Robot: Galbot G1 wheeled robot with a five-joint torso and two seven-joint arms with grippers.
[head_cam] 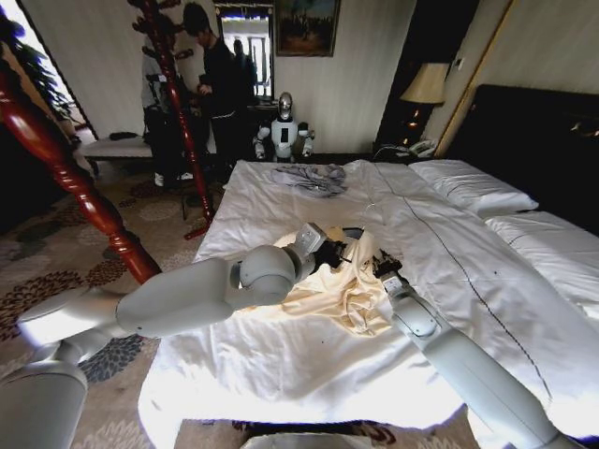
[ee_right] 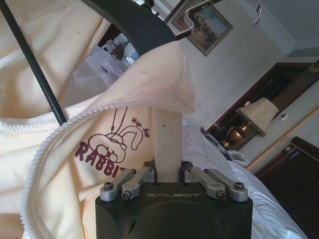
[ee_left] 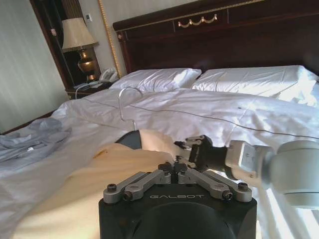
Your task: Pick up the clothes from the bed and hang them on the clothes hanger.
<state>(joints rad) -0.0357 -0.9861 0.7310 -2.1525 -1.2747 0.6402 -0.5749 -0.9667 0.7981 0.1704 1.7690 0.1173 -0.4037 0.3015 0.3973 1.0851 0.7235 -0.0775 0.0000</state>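
The clothes, a pale cream garment, lie crumpled on the white bed near its middle. In the right wrist view the fabric carries a dark red rabbit print. My right gripper is shut on a strip of this fabric, lifted toward the black clothes hanger. The right gripper sits at the garment's right edge. In the left wrist view the hanger's silver hook rises above the clothes. My left gripper is shut just over the fabric, beside the right gripper; its grasp is hidden.
A grey garment lies at the far end of the bed. White pillows rest against the dark headboard. A red-brown wooden coat stand stands close at the left, and a small robot by the back wall.
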